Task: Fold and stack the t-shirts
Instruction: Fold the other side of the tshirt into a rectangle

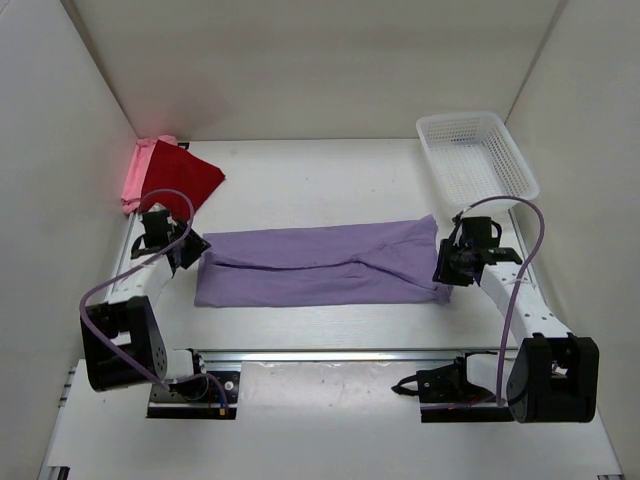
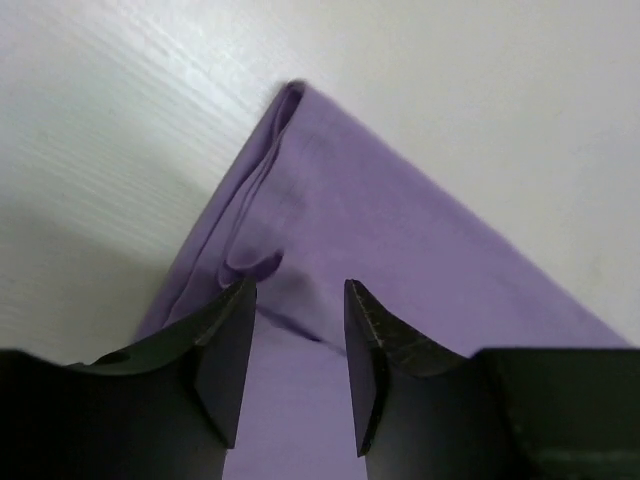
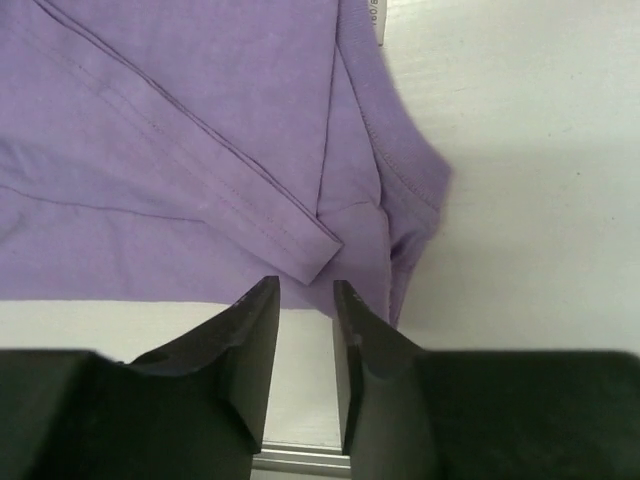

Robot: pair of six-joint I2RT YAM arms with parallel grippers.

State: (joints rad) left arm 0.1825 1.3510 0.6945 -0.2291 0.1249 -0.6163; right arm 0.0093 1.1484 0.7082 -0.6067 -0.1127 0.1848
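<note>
At mid-frame of the top view, the lavender shirt (image 1: 320, 265) is found laid out as a long folded band. For a clean cross-fold, all layers at an end are judged best pinched together. Its left end is met by the left gripper (image 1: 190, 250) and its right end by the right gripper (image 1: 447, 268). Both sets of jaws are seen parted, with nothing clamped.
</note>
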